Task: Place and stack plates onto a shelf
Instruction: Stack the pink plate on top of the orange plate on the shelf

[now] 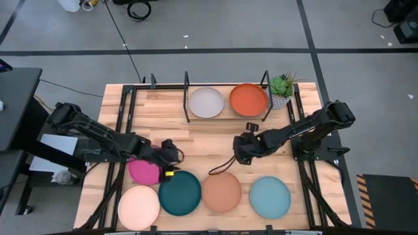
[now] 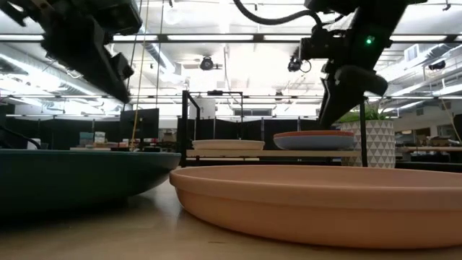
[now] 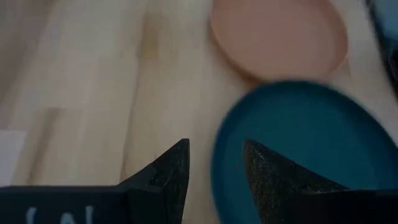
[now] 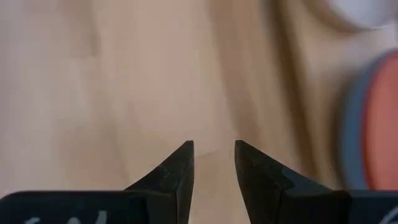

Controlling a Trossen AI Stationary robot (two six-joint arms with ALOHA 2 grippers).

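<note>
- Plates lie in two groups on my wooden table (image 1: 215, 134): three are on the black wire shelf (image 1: 187, 98) at the far edge, and five are on the near part of the tabletop.
- On the shelf, the grey-white plate (image 1: 207, 102) sits just beside the orange plate (image 1: 248, 99); the low view shows a blue plate (image 2: 315, 142) under the orange one.
- A small potted plant (image 1: 281, 89) stands beside the shelf's right end.
- In the near row sit the cream plate (image 1: 138, 203), the dark teal plate (image 1: 180, 192), the tan-brown plate (image 1: 222, 191) and the light aqua plate (image 1: 270, 197), with the magenta plate (image 1: 143, 170) just behind the cream one.
- My left gripper (image 1: 171, 155) hangs over the gap between the magenta and dark teal plates; its fingers (image 3: 166, 176) stand apart with nothing between them.
- My right gripper (image 1: 243, 150) hangs over bare wood between the shelf and the tan-brown plate, its jaws also parted and holding nothing.
</note>
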